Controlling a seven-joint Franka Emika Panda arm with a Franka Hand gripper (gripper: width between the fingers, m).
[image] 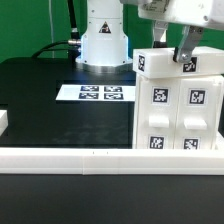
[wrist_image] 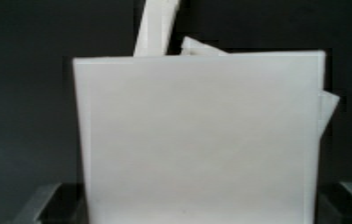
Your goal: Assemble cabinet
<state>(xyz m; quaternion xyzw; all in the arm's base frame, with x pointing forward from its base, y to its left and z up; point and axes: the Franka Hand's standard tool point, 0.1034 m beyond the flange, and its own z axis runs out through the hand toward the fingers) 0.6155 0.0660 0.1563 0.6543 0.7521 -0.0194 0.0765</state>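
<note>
The cabinet (image: 178, 100), a large white box with black-and-white tags on its faces, stands at the exterior view's right, just behind the border rail. My gripper (image: 187, 62) reaches down onto its top edge. In the wrist view a broad white face of the cabinet (wrist_image: 198, 120) fills the space between my fingers (wrist_image: 41, 206), which sit far apart. The gripper (wrist_image: 198, 205) is closed on the cabinet. A white corner (wrist_image: 327, 105) pokes out from behind that face.
A long white border rail (image: 100, 158) runs across the front of the black table. The marker board (image: 100, 93) lies flat in the middle, in front of the robot base (image: 103, 40). A small white block (image: 3, 122) sits at the exterior view's left edge.
</note>
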